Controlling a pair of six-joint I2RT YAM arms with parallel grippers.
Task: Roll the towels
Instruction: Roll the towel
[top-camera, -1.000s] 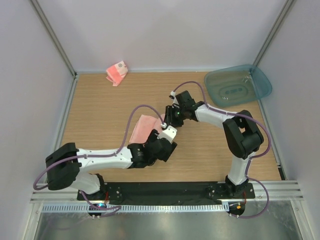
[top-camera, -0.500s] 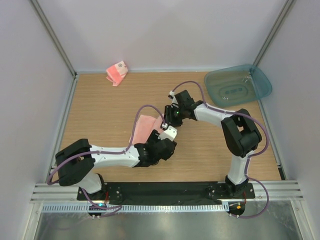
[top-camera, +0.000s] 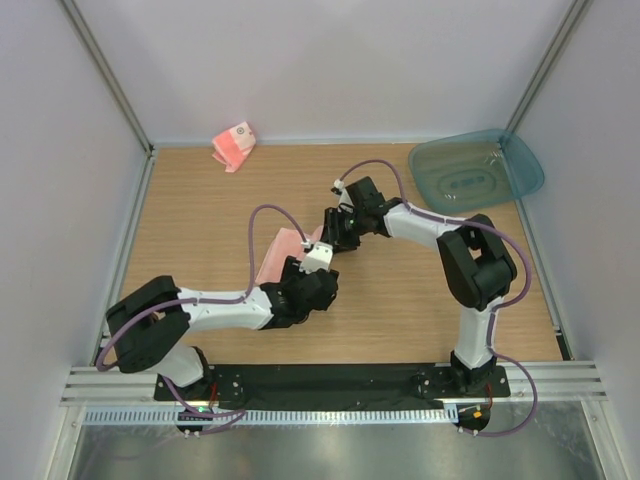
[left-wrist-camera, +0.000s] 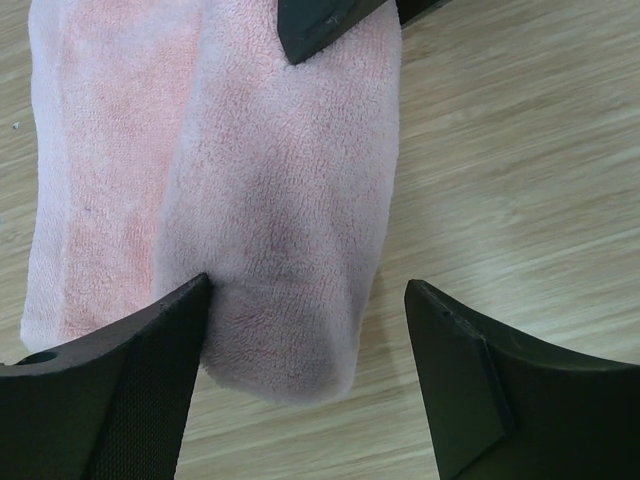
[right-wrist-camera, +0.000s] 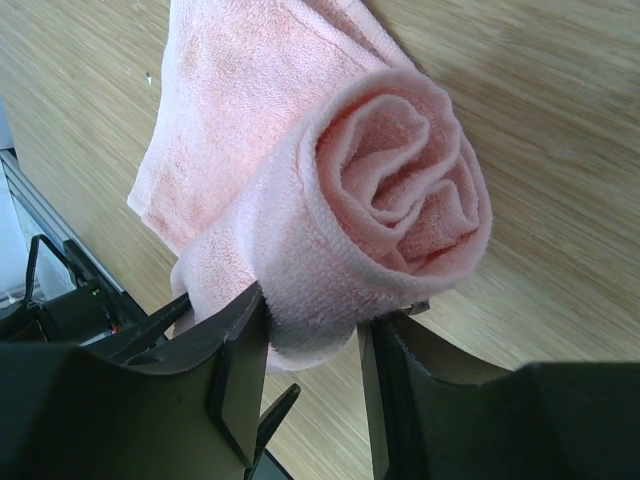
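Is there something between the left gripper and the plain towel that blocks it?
Nothing visible does. The left gripper is open, with the near end of the plain towel between its fingers; the right gripper pinches the rolled part at the other end.

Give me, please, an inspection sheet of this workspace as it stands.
Surface: wooden table, no spills seen.
Job's things: plain towel partly rolled at centre; striped towel crumpled in the far left corner.
Clutter: teal tub at far right.
Grippers: left gripper open, astride one end of the roll; right gripper shut on the other end.
Cables: purple cables loop above both arms.
Surroundings: white walls, metal frame posts.
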